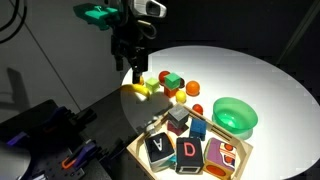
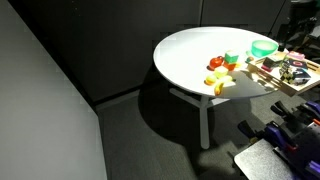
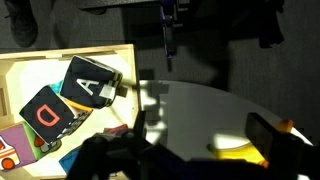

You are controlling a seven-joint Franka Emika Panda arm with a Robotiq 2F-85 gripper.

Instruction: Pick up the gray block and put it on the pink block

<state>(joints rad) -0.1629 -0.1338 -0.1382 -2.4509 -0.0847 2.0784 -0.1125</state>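
The gray block [image 1: 180, 117] is a small dark cube in the wooden tray [image 1: 240, 158] at the table's front, behind the A and D tiles. The small pink block is in the tray too, right by the gray block. My gripper [image 1: 133, 68] hangs above the table's far left rim, close beside the tray, over a yellow banana-like object [image 1: 140, 89]. In the wrist view the gripper [image 3: 200, 130] is open and empty, with the yellow object [image 3: 240, 152] below, between the fingers. The gray block is hidden in the wrist view.
The tray also holds a black A tile [image 3: 90, 82], a red-rimmed D tile [image 3: 48, 112], a small blue cube [image 1: 197, 128] and a pinkish picture tile [image 1: 222, 153]. A green bowl [image 1: 235, 115], a green cube [image 1: 172, 80] and an orange ball [image 1: 192, 90] stand on the round white table [image 2: 185, 50].
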